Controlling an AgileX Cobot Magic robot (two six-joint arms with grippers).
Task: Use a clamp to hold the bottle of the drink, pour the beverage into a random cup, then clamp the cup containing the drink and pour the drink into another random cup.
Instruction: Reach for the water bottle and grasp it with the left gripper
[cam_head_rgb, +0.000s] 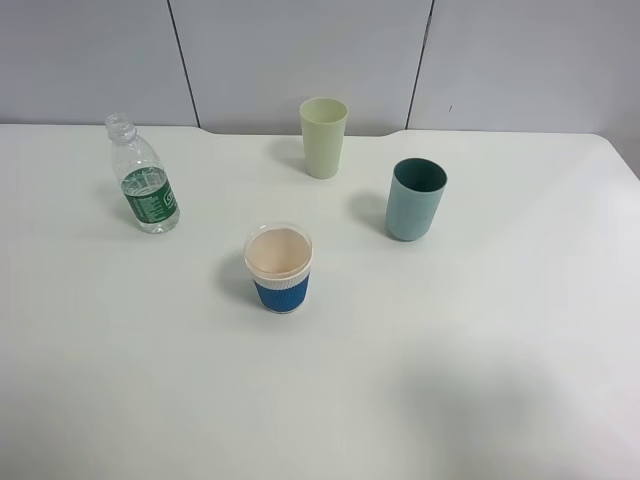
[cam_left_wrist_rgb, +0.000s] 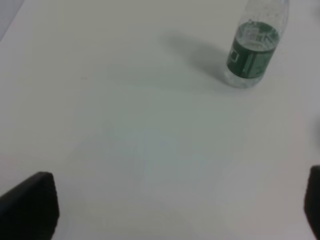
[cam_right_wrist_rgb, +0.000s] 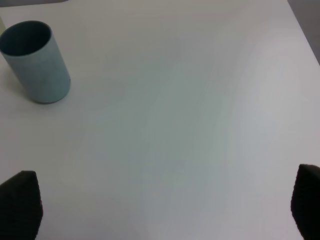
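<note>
Nearest us, one blue cup (cam_head_rgb: 279, 270) — then one teal cup (cam_head_rgb: 416, 200), one green cup (cam_head_rgb: 324, 137), one bottle (cam_head_rgb: 146, 180); left gripper (cam_left_wrist_rgb: 172, 205), right gripper (cam_right_wrist_rgb: 164, 202) agape.

A teal-blue cup (cam_head_rgb: 416, 200) is standing upright on a white table (cam_head_rgb: 490, 360), with grey wall panels (cam_head_rgb: 300, 50) running behind.
</note>
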